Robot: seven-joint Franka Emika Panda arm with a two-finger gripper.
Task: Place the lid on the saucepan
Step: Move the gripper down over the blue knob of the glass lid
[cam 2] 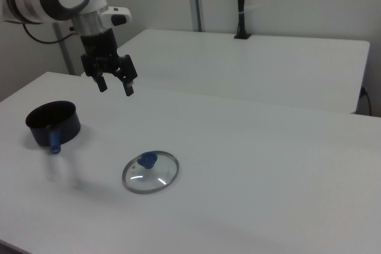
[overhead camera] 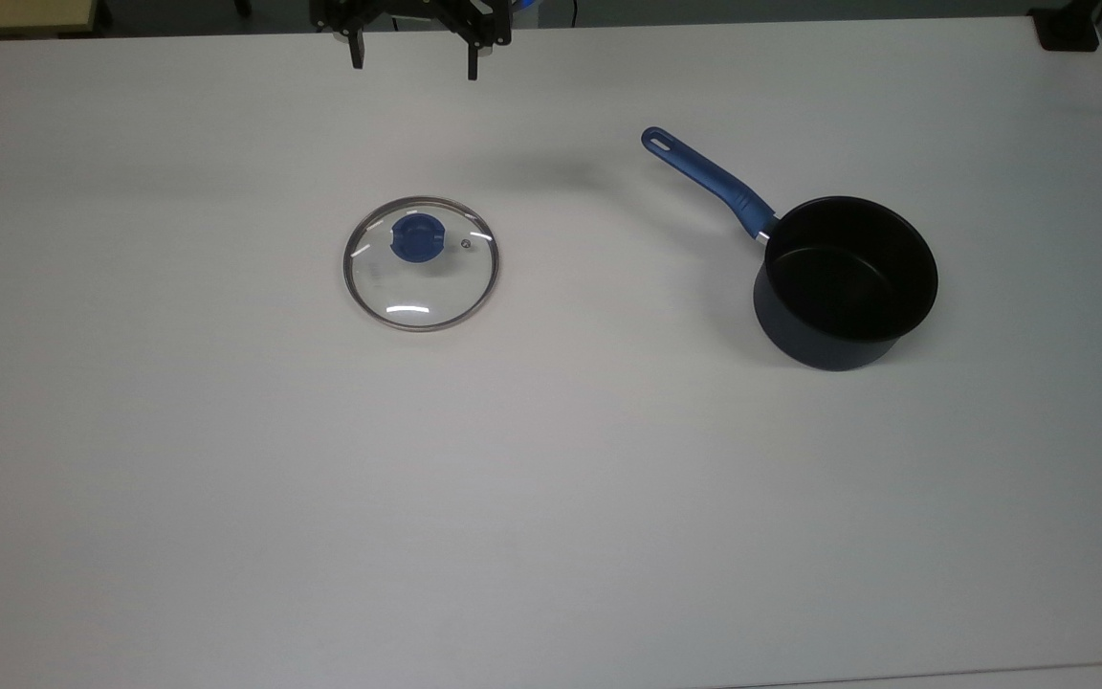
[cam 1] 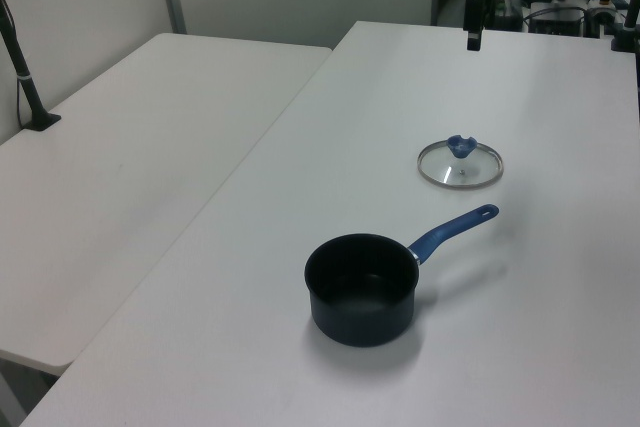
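Observation:
The glass lid (overhead camera: pixel 421 263) with its blue knob lies flat on the white table, left of centre in the top view; I also see the lid (cam 1: pixel 460 163) in the left view and the lid (cam 2: pixel 150 171) in the right view. The dark saucepan (overhead camera: pixel 845 282) stands upright and empty to the top view's right, blue handle pointing up-left; the saucepan (cam 1: pixel 361 288) and saucepan (cam 2: pixel 52 124) appear from the sides. My gripper (overhead camera: pixel 414 60) hangs open high above the table's far edge, well apart from both; the gripper (cam 2: pixel 115 85) holds nothing.
The white table (overhead camera: pixel 551 498) is wide and bare around the two objects. A second white table (cam 1: pixel 130 157) adjoins it on the left view's left. A black post (cam 2: pixel 240 4) stands on that other table.

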